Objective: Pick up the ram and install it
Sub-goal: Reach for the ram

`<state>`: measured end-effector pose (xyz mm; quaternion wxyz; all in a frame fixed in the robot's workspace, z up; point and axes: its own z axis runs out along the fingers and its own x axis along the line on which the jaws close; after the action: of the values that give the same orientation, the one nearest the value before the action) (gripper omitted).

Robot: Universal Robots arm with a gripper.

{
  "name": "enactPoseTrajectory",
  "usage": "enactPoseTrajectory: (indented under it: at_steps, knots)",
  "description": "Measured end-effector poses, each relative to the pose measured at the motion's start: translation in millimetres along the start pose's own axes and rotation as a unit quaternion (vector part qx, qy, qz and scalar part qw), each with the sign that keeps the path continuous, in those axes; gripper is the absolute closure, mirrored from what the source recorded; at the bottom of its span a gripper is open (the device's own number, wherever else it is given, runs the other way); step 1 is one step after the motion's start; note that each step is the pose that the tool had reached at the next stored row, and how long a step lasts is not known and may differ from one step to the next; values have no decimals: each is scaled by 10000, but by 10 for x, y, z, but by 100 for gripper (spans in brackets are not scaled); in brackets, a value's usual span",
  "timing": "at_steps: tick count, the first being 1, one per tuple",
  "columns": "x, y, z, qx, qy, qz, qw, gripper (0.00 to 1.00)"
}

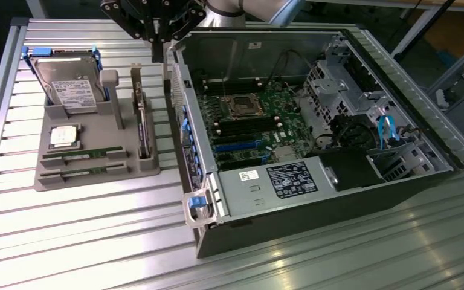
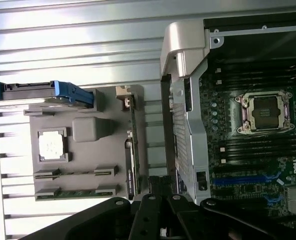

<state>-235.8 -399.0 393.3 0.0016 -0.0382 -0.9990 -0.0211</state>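
Note:
Two ram sticks lie in slots at the near end of the grey holder tray [image 1: 95, 181]: one ram stick [image 1: 83, 155] and a second ram stick [image 1: 81, 173] beside it. In the wrist view they are the ram stick [image 2: 75, 172] and the greener ram stick [image 2: 80, 192]. My gripper [image 1: 159, 58] hangs high over the gap between the tray and the open computer case [image 1: 313, 199], well away from the ram. Its fingers are shut together with nothing between them. The wrist view has the gripper [image 2: 159, 187] over that same gap.
The tray also holds a hard drive [image 1: 67, 81] standing in blue rails, a silver processor chip [image 1: 64, 137] and a long dark expansion card [image 1: 142, 121] on edge. Inside the case lies the motherboard with its empty CPU socket [image 1: 238, 106] and dark memory slots [image 1: 236, 128].

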Motion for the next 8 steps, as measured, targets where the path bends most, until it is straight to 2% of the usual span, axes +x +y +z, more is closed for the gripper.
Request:
enactPoseTrajectory:
  at_steps: [8]
  knots:
    - [115,-9,0,3,32,2,10000,90]
